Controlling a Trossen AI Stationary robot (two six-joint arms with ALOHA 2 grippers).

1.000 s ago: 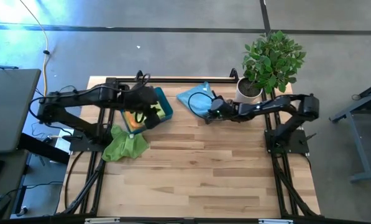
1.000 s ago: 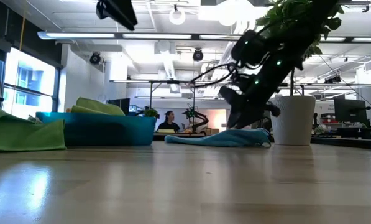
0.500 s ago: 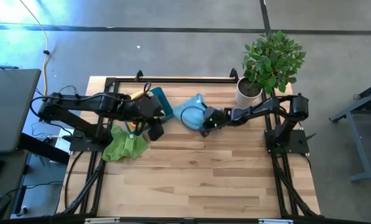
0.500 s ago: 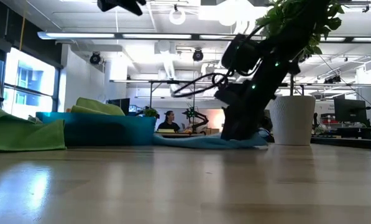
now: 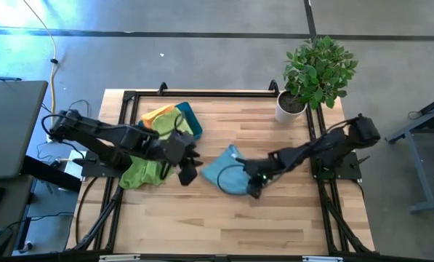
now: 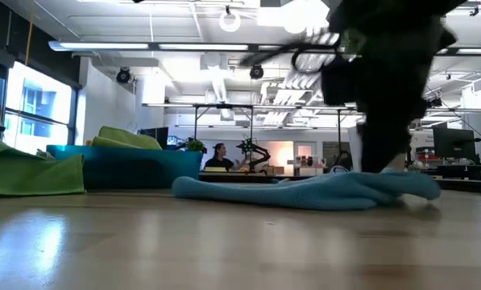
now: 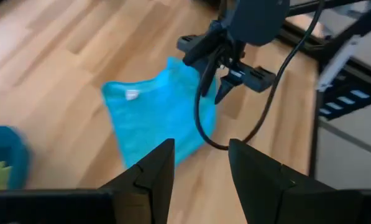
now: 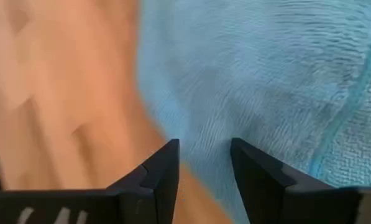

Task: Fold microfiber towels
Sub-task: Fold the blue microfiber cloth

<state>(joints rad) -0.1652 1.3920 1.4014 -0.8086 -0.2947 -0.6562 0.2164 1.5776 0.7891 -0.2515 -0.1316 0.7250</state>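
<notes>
From above, the light blue microfiber towel [image 5: 224, 172] lies rumpled near the middle of the pale wooden slat table [image 5: 275, 225], its longer stretch running from the far side toward the near right. The right gripper [image 5: 254, 182] is low at the towel's near-right edge, touching or nearly touching it, while the left gripper [image 5: 188, 171] hangs just beside the towel's opposite edge, so the cloth lies between the two and the right one is the closer. Under the left arm a lime green microfiber towel [image 5: 145, 172] lies crumpled by the table's left edge, and the rigid teal plastic tray [image 5: 189, 118] beyond it holds orange and yellow cloths. At table height, the blue towel [image 6: 304, 190] spreads flat across the boards with the right arm's dark bulk standing over its end; the contact itself is too dark to make out. The left wrist camera shows that arm's own two fingers [image 7: 153, 177] parted with a plain gap and nothing between them, the towel [image 7: 157, 111] straight ahead and the other arm's gripper [image 7: 225, 68] at its far edge. The right wrist camera shows its fingers [image 8: 161, 177] likewise parted and empty, poised right over the towel's hem [image 8: 260, 81]; it seems best placed to pinch that edge for the first fold.
</notes>
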